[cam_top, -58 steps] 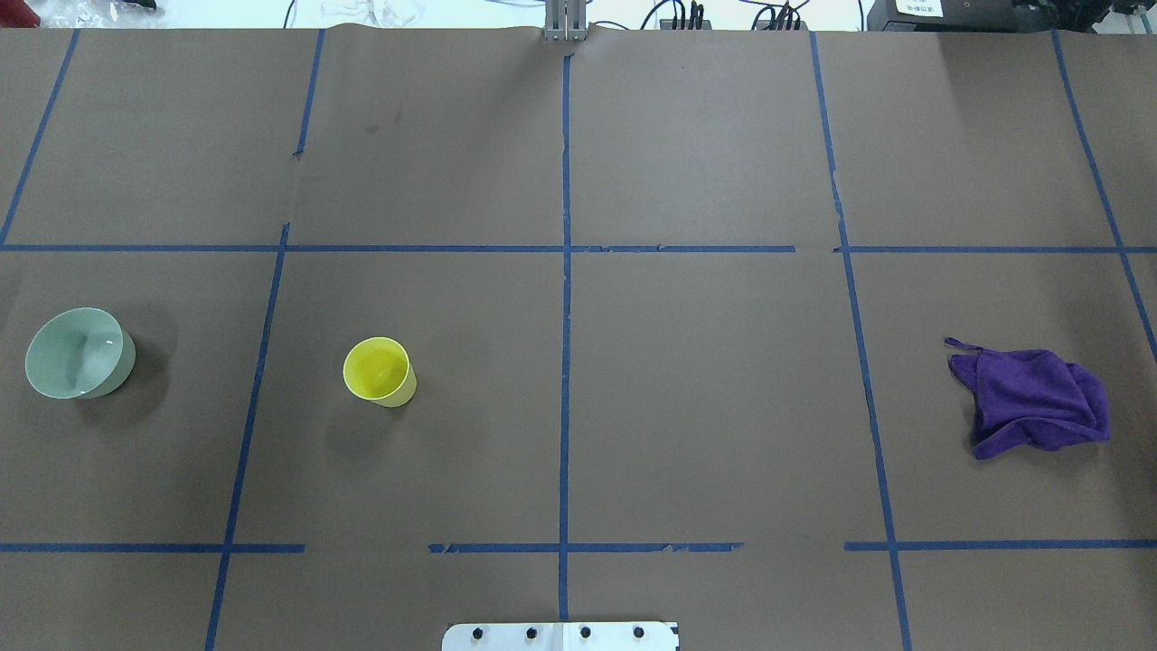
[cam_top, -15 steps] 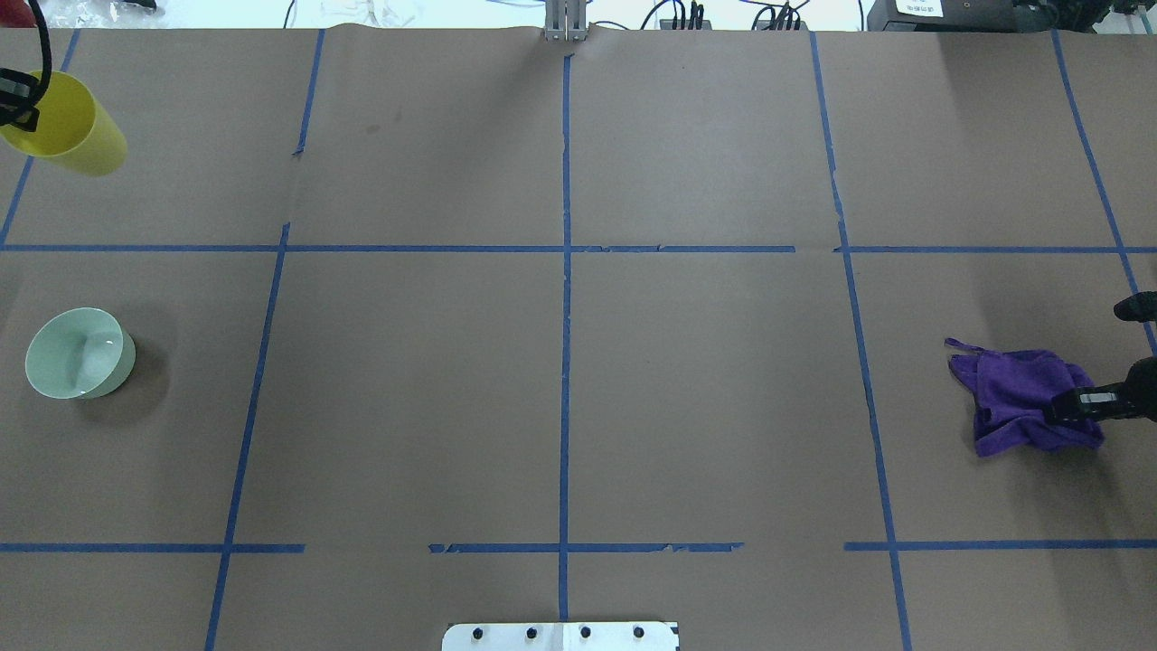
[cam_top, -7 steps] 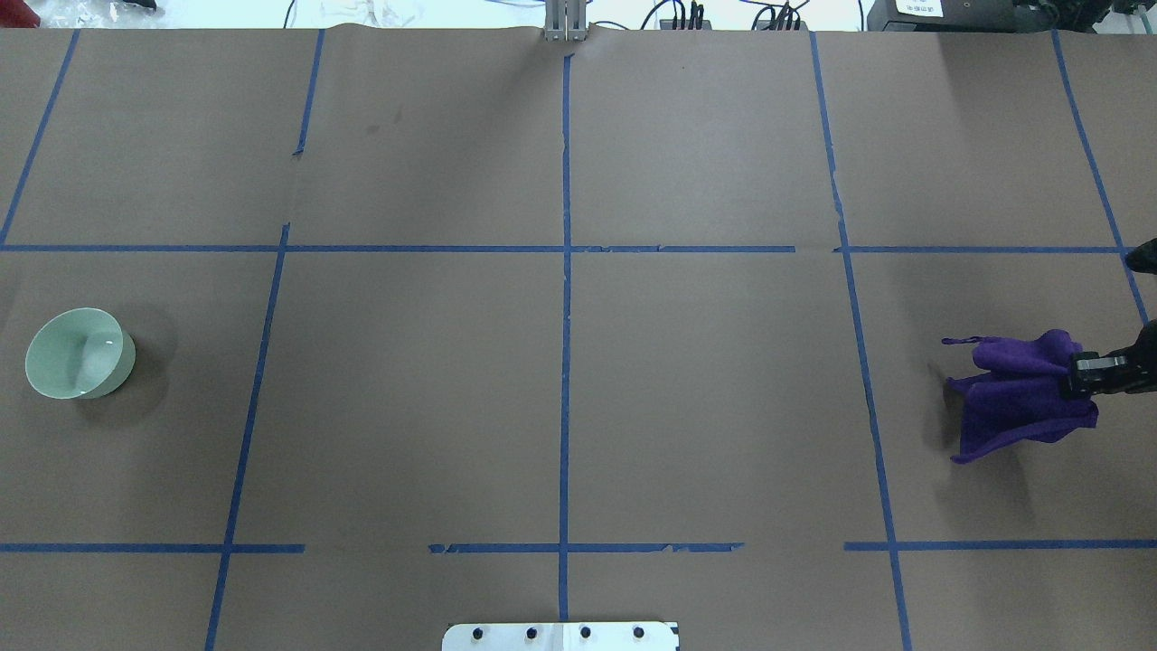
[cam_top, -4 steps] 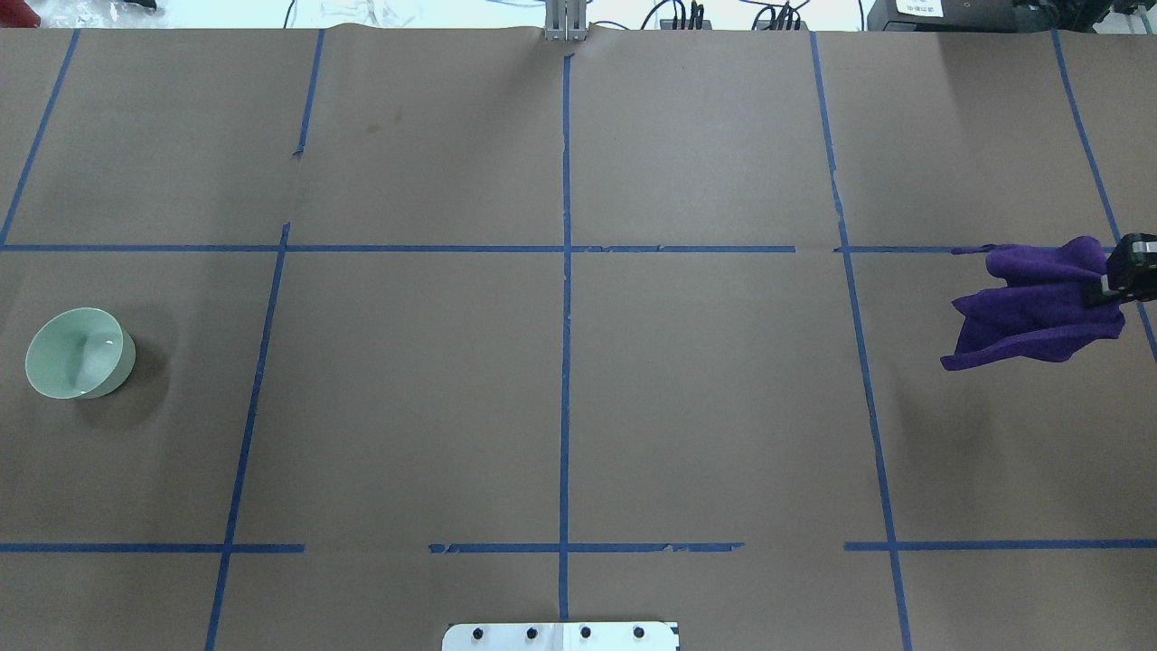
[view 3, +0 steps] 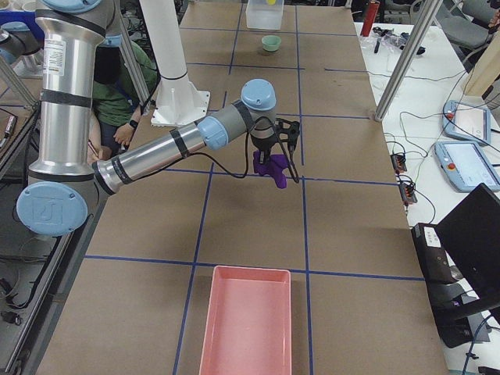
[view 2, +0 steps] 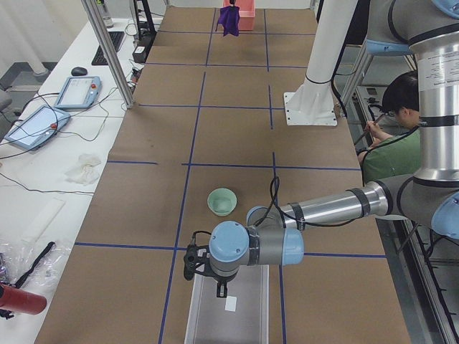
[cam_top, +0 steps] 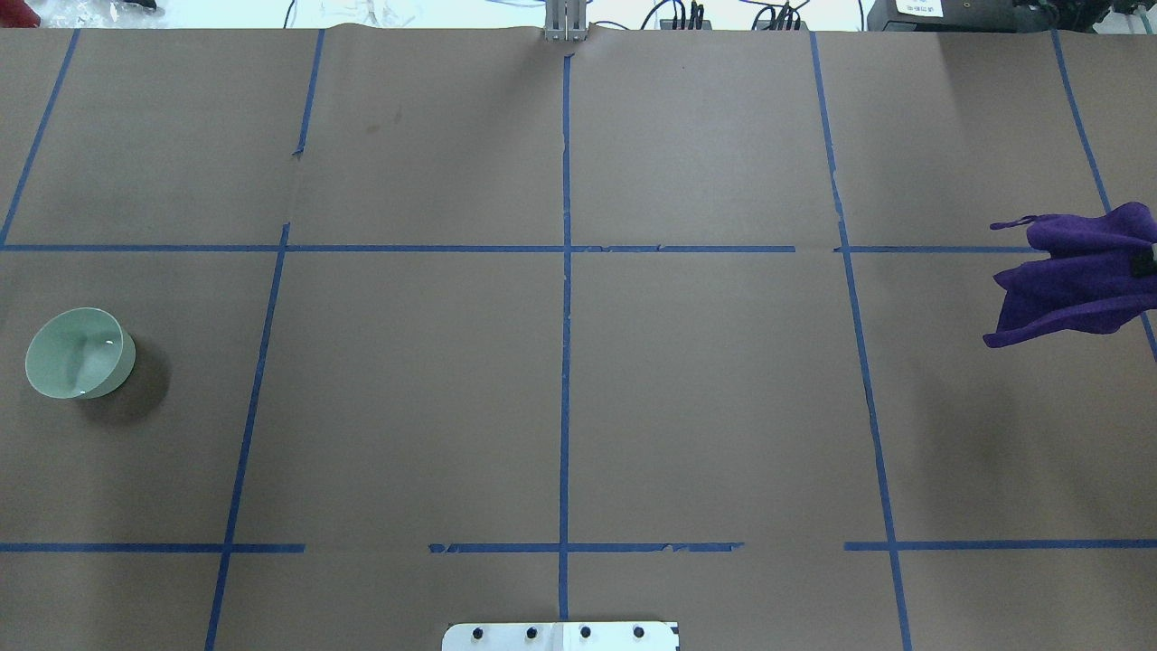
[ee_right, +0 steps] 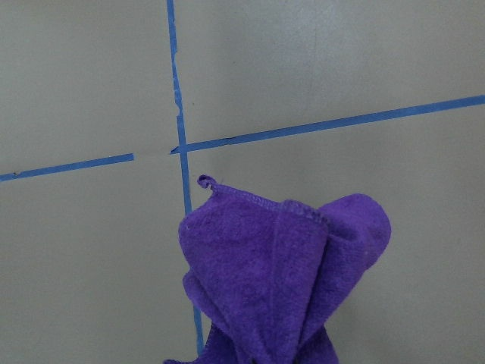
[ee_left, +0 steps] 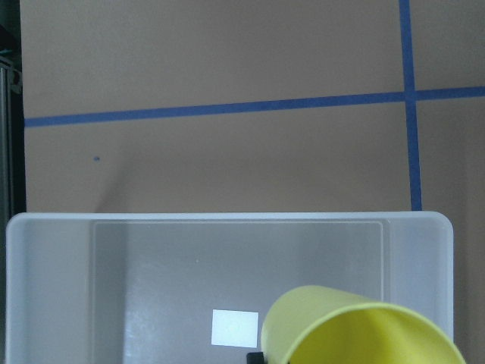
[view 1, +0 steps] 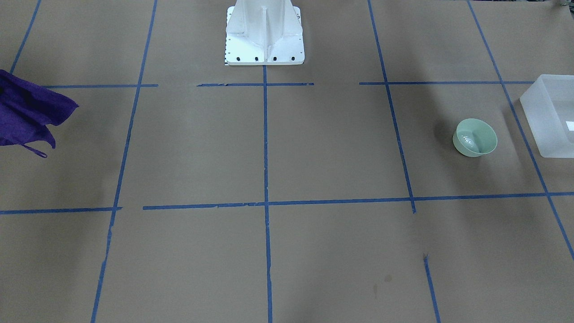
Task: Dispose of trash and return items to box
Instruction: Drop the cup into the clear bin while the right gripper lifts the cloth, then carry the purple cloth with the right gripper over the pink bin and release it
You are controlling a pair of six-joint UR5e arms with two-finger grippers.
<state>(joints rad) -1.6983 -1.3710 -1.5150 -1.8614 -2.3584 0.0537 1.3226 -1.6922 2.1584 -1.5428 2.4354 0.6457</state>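
Observation:
The yellow cup (ee_left: 356,334) is tilted in my left gripper (view 2: 219,287), just above the open frosted box (ee_left: 45,288) with its white label (ee_left: 235,327). The mint-green bowl (cam_top: 79,353) stands upright on the table beside the box (view 1: 549,116), apart from it. My right gripper (view 3: 269,156) is shut on the purple cloth (cam_top: 1076,280) and holds it hanging above the table; the cloth fills the lower half of the right wrist view (ee_right: 280,280) and hides the fingers.
A pink tray (view 3: 246,320) lies at the table end on my right. The white robot base (view 1: 264,33) stands at the near middle edge. Blue tape lines cross the brown table paper. A person sits behind the robot (view 2: 393,136).
The left arm carried the yellow cup out of the overhead view's left side. The right gripper closed on the purple cloth, lifted it, and moved it farther away and to the right.

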